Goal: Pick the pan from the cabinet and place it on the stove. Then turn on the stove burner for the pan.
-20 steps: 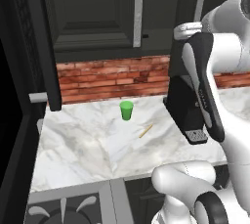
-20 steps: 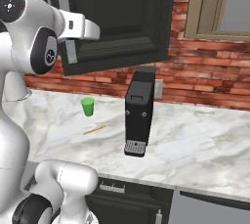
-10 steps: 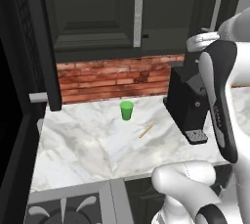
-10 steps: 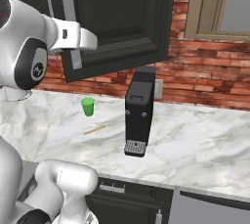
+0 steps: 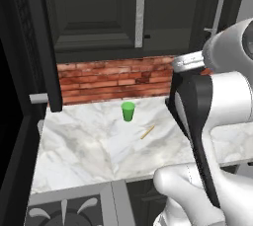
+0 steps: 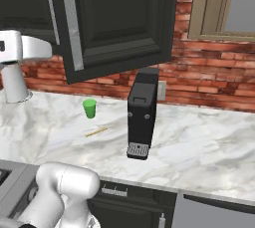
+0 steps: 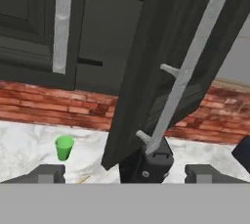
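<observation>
The pan is not visible; I judge it is inside the cabinet [image 7: 161, 56], whose right door stands partly open. If the arm reaches in now, it could hit the door edge. The coffee machine [image 6: 141, 117] on the table [image 5: 94, 151] is below. The end effector [image 7: 124, 174] is spread, holding nothing. The green cup [image 5: 128, 111] could be knocked.

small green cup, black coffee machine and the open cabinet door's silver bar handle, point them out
small green cup [image 5: 128, 111], left base view, its side wall
black coffee machine [image 6: 142, 112], right base view, its front face
silver bar handle [image 7: 188, 71], hand view, mid-bar
</observation>
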